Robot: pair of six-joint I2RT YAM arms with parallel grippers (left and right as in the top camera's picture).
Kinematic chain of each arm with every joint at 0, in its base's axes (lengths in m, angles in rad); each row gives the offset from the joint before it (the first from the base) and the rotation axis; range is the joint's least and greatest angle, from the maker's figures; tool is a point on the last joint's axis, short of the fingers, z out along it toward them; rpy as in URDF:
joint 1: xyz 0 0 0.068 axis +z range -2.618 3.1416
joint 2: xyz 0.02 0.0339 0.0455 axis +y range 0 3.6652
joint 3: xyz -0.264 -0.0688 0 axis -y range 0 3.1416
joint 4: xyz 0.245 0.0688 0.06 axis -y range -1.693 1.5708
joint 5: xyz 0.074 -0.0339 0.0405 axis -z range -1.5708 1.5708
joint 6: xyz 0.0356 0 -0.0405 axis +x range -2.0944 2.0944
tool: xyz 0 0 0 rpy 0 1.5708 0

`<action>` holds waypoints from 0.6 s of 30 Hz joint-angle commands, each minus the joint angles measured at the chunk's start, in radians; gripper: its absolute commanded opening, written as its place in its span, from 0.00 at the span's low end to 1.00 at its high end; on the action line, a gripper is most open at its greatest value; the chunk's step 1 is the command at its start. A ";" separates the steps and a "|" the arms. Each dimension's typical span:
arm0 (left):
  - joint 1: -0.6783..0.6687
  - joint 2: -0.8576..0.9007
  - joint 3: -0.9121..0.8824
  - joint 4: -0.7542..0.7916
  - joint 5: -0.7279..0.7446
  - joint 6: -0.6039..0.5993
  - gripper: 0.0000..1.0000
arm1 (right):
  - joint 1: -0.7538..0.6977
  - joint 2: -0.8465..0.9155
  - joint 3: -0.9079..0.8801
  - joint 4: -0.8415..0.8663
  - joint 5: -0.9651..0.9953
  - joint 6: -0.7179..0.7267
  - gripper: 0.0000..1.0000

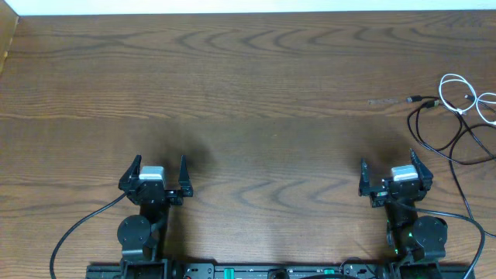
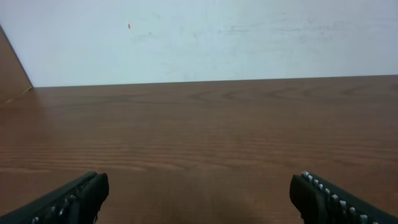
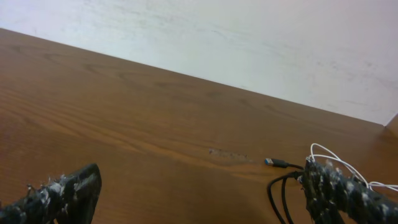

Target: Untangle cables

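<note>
The black cable (image 1: 448,147) and the white cable (image 1: 463,97) lie tangled at the far right of the wooden table, running off the right edge. The black cable's plug (image 1: 417,99) points left. In the right wrist view the black cable (image 3: 281,193) and its plug (image 3: 275,163) lie ahead right, with the white cable (image 3: 339,160) behind my right finger. My left gripper (image 1: 159,172) is open and empty near the front left; in its wrist view (image 2: 199,193) only bare table lies between the fingers. My right gripper (image 1: 391,172) is open and empty, below and left of the cables.
The table (image 1: 248,93) is brown wood with a pale wall behind it. A thick black wire (image 1: 81,225) runs from the left gripper, and another (image 1: 465,221) from the right gripper.
</note>
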 commanded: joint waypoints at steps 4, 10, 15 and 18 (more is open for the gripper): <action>0.004 -0.009 -0.011 -0.043 0.010 0.009 0.98 | -0.006 -0.007 -0.002 -0.004 0.008 -0.007 0.99; 0.000 -0.009 -0.011 -0.044 0.010 0.009 0.98 | -0.006 -0.007 -0.002 -0.004 0.008 -0.007 0.99; -0.063 -0.009 -0.011 -0.042 -0.021 0.010 0.98 | -0.006 -0.007 -0.002 -0.004 0.008 -0.007 0.99; -0.070 -0.009 -0.011 -0.048 -0.061 0.009 0.98 | -0.006 -0.007 -0.002 -0.004 0.008 -0.007 0.99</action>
